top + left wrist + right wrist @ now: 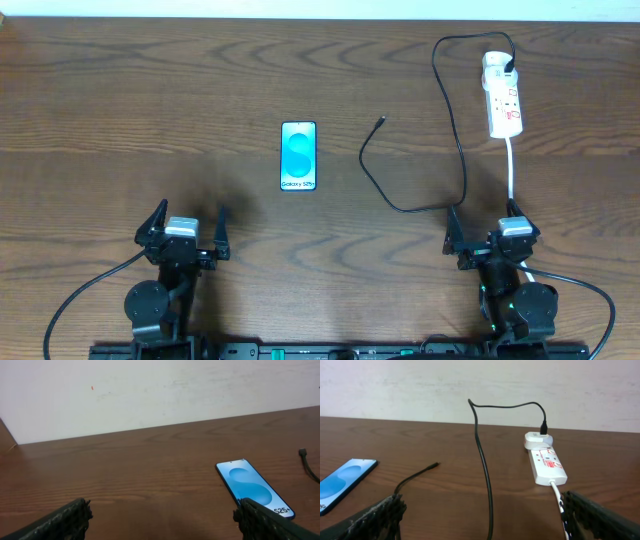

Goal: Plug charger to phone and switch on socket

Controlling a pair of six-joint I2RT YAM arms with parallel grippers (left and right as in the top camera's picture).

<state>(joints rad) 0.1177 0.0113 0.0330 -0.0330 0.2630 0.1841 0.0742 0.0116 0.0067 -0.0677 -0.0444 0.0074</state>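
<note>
Gaping wide, gripping nothing: left hand (pixel 188 222), right hand (pixel 484 222). Right wrist view is showing socket (pixel 547 464); left wrist view is not.

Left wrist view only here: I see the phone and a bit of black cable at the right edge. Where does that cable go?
Observer: The charger loops right and back to the socket, plugged into a white adapter at its far end.
Operator: Right arm holding anything?
Observer: No, the right gripper hangs empty, jaws open, near the socket's white cord.
</note>
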